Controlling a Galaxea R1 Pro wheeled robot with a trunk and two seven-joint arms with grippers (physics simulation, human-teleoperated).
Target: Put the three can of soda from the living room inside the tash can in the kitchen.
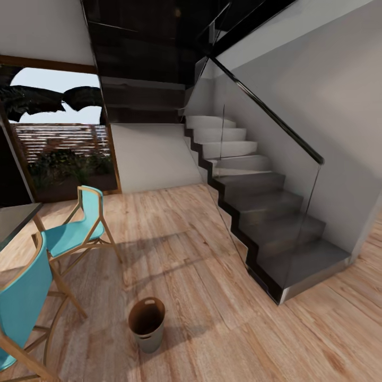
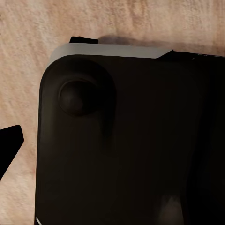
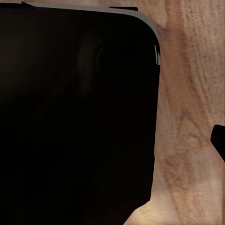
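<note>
The tash can [image 1: 147, 324], a small round brown bin with a dark inside and a slot handle near its rim, stands upright on the light wood floor at the lower middle of the head view. The three orange cans of soda are out of view. In the left wrist view my left gripper [image 2: 112, 150] hangs over my own black base, one dark fingertip [image 2: 9, 145] showing at the frame's edge with nothing beside it. My right gripper [image 3: 112, 140] likewise shows one fingertip [image 3: 219, 140] at the edge, over bare floor.
Two turquoise chairs [image 1: 74, 231] with wooden legs stand left of the bin beside a dark table corner [image 1: 13, 217]. A grey staircase [image 1: 265, 212] with a glass side panel rises to the right. Glass doors [image 1: 58, 138] lie at the back left. Wood floor stretches between.
</note>
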